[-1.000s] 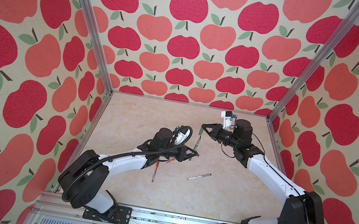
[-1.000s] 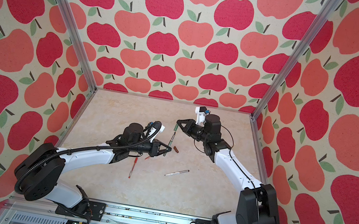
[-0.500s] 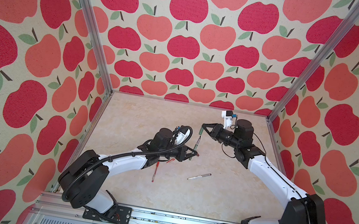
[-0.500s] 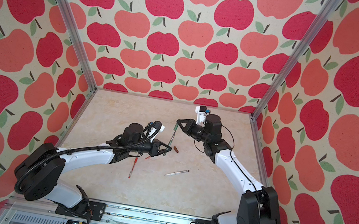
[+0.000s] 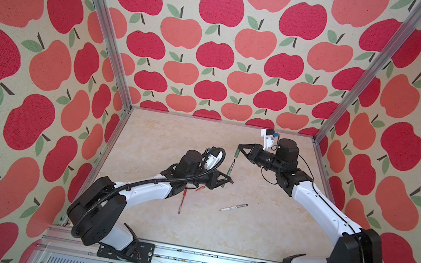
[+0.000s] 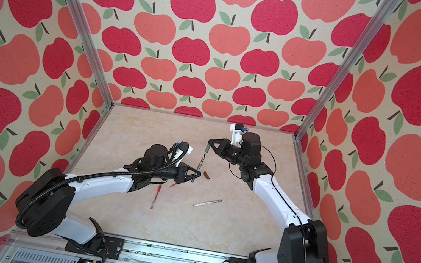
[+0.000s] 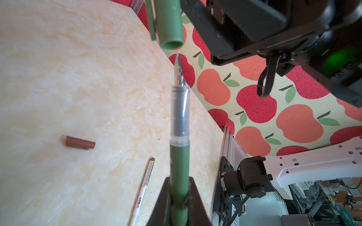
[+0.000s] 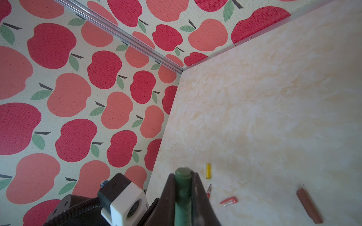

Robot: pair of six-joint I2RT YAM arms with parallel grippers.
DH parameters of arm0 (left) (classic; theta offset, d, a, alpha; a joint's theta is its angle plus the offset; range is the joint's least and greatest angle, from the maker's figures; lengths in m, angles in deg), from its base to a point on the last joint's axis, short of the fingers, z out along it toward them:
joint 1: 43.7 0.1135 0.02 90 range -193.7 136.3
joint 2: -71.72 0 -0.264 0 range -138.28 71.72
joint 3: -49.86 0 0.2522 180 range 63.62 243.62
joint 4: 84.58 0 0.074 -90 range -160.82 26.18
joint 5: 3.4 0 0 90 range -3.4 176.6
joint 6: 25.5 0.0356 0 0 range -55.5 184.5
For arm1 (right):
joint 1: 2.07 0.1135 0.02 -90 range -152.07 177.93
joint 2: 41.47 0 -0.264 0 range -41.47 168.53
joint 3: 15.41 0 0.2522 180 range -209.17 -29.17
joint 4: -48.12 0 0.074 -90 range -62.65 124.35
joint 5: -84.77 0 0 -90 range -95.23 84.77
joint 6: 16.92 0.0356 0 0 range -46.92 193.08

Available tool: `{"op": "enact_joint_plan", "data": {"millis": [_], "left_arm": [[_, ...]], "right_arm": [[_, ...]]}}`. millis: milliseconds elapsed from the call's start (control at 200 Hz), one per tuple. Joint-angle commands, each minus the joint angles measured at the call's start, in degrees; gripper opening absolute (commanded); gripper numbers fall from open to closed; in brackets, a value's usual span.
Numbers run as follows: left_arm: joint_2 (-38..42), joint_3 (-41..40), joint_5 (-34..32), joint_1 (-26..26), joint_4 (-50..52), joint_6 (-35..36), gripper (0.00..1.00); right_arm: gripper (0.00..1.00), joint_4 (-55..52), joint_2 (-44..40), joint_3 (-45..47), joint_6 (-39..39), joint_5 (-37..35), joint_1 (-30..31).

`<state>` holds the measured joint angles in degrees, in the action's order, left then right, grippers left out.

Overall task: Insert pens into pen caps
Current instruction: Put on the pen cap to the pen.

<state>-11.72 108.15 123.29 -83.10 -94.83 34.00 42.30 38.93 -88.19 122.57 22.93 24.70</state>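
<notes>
Nothing has shifted since a second ago: both arms hang where they were, over mid-table. The left gripper [image 5: 228,181] pinches the dark green pen [image 5: 229,171] low on its barrel, nib up. The right gripper [image 5: 240,146] pinches the green cap [image 5: 235,153], open mouth down, just above the nib. In the left wrist view a sliver of gap separates them.

On the table [image 5: 173,137] the brown cap [image 6: 206,176] lies just right of the left gripper. The white brown-tipped pen [image 5: 233,207] lies nearer and to the right. The red pen [image 5: 182,201] lies beside the left forearm, its far end under the arm.

The red cap [image 8: 228,201] is half hidden by that arm in both top views. The yellow cap [image 8: 208,170] shows only in the right wrist view.
</notes>
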Motion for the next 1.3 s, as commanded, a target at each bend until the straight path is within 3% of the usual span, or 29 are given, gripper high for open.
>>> {"op": "enact_joint_plan", "data": {"millis": [0, 1291], "left_arm": [[1.00, 0.69, 0.27, -0.07, -0.16, 1.30, 0.00], [1.40, 0.11, -1.44, 0.13, -1.45, 1.00, 0.00]], "right_arm": [[0.07, -0.74, -0.82, 0.60, -1.42, 0.05, 0.30], [0.07, -1.97, -3.67, 3.05, -1.59, 2.95, 3.31]]}}
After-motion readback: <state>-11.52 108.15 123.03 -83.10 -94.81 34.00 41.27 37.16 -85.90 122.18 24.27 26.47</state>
